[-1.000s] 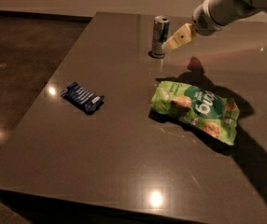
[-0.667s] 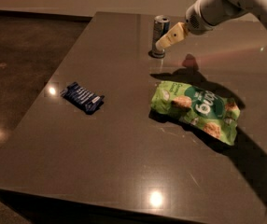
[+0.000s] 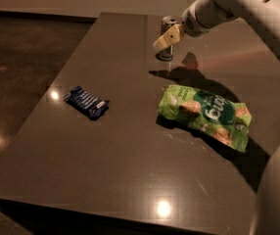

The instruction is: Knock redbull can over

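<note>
The redbull can (image 3: 167,54) stands upright at the far middle of the dark table (image 3: 130,151). Its silver top rim and lower body show; its middle is hidden behind my gripper. My gripper (image 3: 168,36) reaches in from the upper right on a white arm, and its pale fingertips (image 3: 163,40) overlap the can's upper half. I cannot tell whether they touch the can.
A green snack bag (image 3: 206,114) lies right of centre, in front of the can. A flat dark blue wrapper (image 3: 86,102) lies at the left. The table's left edge drops to a dark shiny floor (image 3: 17,72). A white part of the robot (image 3: 277,199) fills the lower right corner.
My arm and gripper have moved left, from beside the can's right side to in front of its upper half. The can still stands upright.
</note>
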`<state>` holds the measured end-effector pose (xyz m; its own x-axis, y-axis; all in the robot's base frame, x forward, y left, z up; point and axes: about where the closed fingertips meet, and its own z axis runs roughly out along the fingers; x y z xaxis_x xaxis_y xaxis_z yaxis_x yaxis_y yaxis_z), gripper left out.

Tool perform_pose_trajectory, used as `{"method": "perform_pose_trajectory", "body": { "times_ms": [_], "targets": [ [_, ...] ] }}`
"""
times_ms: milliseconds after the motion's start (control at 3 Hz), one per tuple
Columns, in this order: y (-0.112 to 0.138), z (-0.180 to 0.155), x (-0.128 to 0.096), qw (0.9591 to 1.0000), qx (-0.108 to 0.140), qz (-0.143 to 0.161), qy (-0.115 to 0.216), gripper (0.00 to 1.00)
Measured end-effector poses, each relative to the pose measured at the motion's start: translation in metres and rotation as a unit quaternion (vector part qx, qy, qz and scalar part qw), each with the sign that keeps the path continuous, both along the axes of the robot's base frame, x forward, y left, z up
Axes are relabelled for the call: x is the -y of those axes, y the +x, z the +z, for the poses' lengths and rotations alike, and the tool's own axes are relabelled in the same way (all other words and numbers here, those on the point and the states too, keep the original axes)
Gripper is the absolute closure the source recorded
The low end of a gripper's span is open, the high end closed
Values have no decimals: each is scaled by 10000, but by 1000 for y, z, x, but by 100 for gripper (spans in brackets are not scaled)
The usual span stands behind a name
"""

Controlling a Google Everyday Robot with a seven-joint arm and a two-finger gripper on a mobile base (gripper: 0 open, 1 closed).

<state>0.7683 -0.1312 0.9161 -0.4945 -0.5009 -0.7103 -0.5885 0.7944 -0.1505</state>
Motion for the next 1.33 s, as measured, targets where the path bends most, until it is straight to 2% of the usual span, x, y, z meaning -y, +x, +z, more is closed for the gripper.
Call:
{"method": "perform_pose_trajectory", "body": {
  "times_ms": [667,1000,1333],
  "targets": [
    [21,-3,-13,9999,52,-22,110,0],
    [28,1,-16,9997,97,-4,207,12],
    [30,4,-19,9993,123,69,346,35]
  ]
}}
